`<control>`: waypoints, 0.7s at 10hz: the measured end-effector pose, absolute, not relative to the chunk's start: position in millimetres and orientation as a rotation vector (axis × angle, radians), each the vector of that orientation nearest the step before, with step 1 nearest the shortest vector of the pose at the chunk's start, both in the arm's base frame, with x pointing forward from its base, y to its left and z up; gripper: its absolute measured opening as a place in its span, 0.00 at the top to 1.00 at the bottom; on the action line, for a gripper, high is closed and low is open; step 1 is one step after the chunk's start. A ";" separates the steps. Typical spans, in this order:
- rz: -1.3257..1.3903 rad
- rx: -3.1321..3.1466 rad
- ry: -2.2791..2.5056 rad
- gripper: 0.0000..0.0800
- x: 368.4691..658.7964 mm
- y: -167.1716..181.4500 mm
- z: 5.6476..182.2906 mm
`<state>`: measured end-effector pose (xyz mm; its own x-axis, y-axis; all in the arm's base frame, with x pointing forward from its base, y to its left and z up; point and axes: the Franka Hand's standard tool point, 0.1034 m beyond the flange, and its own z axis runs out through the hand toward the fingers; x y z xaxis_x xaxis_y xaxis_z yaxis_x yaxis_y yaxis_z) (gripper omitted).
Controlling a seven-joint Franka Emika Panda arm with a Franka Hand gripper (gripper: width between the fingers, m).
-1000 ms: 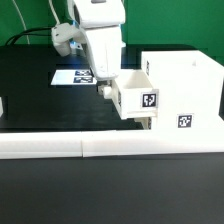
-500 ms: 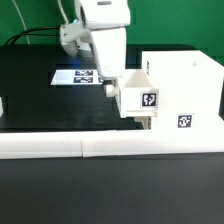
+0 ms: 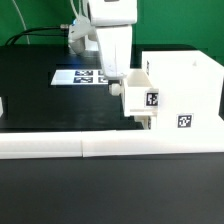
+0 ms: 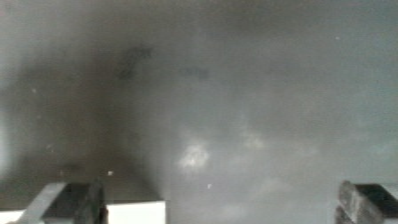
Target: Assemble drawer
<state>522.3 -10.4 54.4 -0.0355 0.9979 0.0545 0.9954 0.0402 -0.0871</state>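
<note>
The white drawer case [image 3: 186, 84] stands at the exterior view's right, with a square tag low on its front. A small white tagged tray [image 3: 141, 100] sticks out of its left side, partly inside it. My gripper [image 3: 117, 88] hangs at the tray's outer end, its fingertips against or right beside that end. In the wrist view my gripper [image 4: 217, 206] is open, both fingers [image 4: 64, 204] standing wide apart over the blurred dark table with nothing between them. A white corner [image 4: 135, 214] shows beside one finger.
The marker board [image 3: 74, 77] lies flat on the black table behind the gripper. A long low white rail [image 3: 100, 148] runs along the front of the table. Cables trail at the back left.
The gripper has moved toward the exterior view's right, and the tray has slid the same way, further into the case. The jaws have stayed open.
</note>
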 end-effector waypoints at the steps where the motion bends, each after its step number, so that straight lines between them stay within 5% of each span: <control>1: 0.044 -2.111 -2.187 0.19 519.5 -22.3 52.6; 7: 0.044 -2.137 -2.161 0.19 542.4 -22.8 62.3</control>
<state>542.4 -22.8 62.3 -0.0085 0.9986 0.0523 0.9957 0.0133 -0.0920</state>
